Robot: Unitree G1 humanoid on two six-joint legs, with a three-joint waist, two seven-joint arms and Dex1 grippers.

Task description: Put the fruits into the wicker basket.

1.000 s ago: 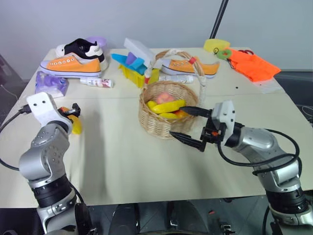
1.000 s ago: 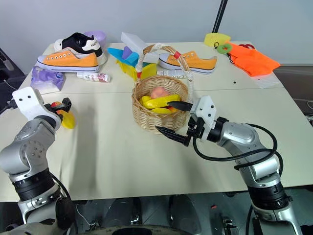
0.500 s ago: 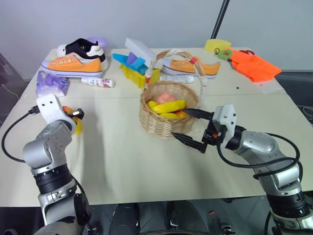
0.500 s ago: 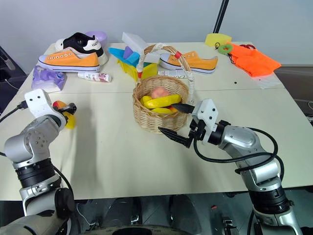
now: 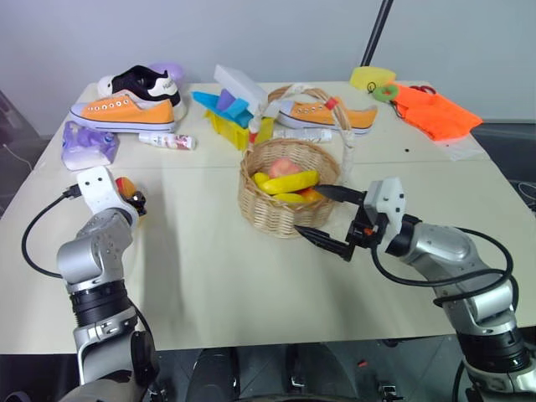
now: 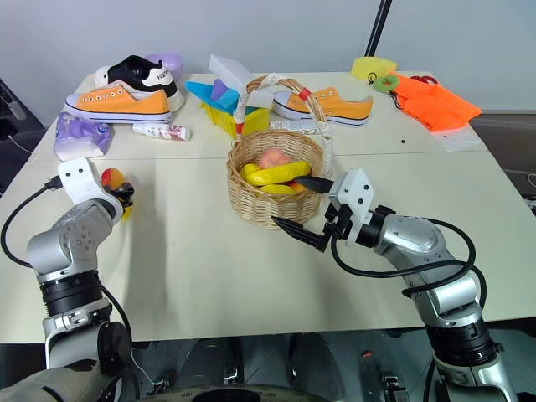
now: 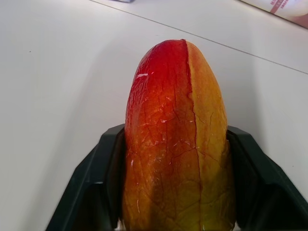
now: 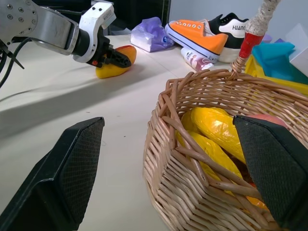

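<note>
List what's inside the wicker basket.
Inside the wicker basket lie a yellow banana, more yellow fruit under it and a pinkish peach behind them, with a bit of orange-red fruit beside them. Anything lower is covered by these and the woven wall.

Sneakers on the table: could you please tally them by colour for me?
Orange sneakers: 2
Black-and-white sneakers: 1
Total: 3

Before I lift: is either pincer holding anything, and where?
The left pincer has the mango between its fingers, across the sides near one end. The right pincer holds nothing.
</note>
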